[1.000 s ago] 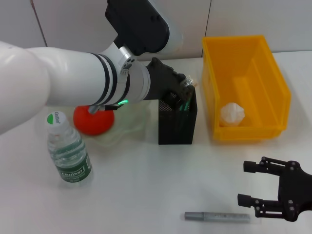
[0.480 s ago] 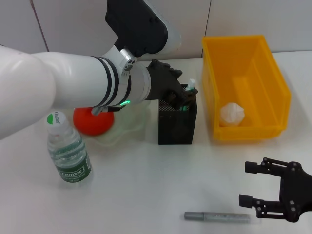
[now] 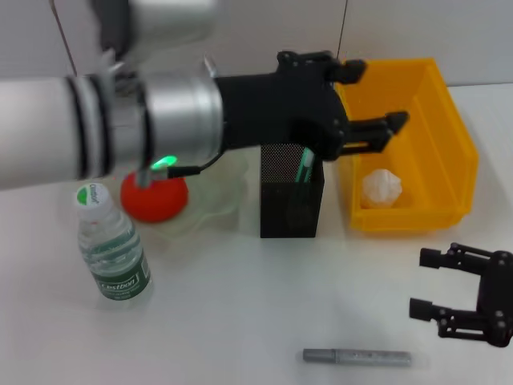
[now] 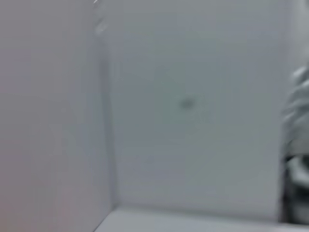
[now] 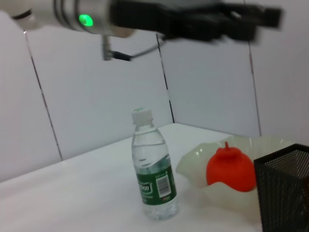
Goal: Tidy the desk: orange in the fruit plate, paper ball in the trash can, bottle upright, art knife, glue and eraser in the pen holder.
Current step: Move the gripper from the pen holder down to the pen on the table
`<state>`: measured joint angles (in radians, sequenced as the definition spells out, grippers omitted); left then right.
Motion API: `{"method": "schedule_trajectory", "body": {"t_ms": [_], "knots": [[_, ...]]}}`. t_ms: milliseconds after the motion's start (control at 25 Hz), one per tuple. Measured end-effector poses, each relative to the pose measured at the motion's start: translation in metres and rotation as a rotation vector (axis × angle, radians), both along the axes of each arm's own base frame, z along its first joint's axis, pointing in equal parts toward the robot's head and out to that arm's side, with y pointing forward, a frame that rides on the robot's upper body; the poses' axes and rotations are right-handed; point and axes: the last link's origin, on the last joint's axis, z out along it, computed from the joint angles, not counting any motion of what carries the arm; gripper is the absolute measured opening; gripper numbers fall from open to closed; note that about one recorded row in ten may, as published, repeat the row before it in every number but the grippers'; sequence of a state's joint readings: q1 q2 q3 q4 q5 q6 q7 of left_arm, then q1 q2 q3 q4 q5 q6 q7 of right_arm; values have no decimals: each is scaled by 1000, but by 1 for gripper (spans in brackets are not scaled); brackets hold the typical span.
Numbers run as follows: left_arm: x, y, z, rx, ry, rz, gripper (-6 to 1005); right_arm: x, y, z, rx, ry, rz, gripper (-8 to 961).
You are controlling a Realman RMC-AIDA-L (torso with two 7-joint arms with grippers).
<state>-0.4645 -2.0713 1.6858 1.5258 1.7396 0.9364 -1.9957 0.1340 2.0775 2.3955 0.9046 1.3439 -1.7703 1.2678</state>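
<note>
White tabletop [image 3: 240,321] filled the lower part of the head view, backed by a pale panelled wall [image 3: 417,32] with thin dark seams. On it the bottle [image 3: 112,249] stood upright at the robot's left, and just behind it the orange [image 3: 154,196] sat in the fruit plate [image 3: 212,204]. The pen holder [image 3: 292,192] stood at the middle with a green-tipped stick leaning inside it. Beside it, the trash can [image 3: 409,144] held the paper ball [image 3: 381,188]. A grey pen-like tool [image 3: 357,357] lay flat near the front edge.

The left gripper [image 3: 377,100] hung above the gap between the pen holder and the trash can, its fingers spread wide and holding nothing. The right gripper [image 3: 429,281] hovered at the right front, fingers apart and empty.
</note>
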Motion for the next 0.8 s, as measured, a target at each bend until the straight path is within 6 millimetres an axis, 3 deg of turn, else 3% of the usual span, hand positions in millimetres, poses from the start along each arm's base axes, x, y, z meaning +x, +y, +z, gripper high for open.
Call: {"method": "schedule_trajectory", "body": {"t_ms": [160, 400, 440, 480, 520, 600, 640, 680, 800], "knots": [[-26, -20, 7, -60, -113, -93, 721, -1, 3, 12, 3, 0, -29, 791], [-101, -48, -7, -147, -220, -161, 720, -12, 9, 38, -11, -80, -58, 791], [-134, -59, -17, -162, -263, -152, 719, -23, 11, 50, -43, -133, -70, 791], [-134, -59, -17, -162, -263, -152, 718, -23, 11, 50, -43, -133, -70, 791], [-149, -65, -21, -166, -278, -136, 718, -38, 13, 61, -76, -196, -72, 791], [-183, -79, -28, -136, -298, -106, 716, -48, 16, 67, -93, -238, -70, 791], [-192, -83, -31, -122, -297, -92, 716, -65, 20, 77, -142, -330, -80, 791], [-201, -87, -33, -104, -294, -79, 715, -65, 20, 77, -142, -330, -80, 791], [-222, -99, -39, -55, -272, -41, 713, -90, 30, 83, -233, -446, -98, 791]]}}
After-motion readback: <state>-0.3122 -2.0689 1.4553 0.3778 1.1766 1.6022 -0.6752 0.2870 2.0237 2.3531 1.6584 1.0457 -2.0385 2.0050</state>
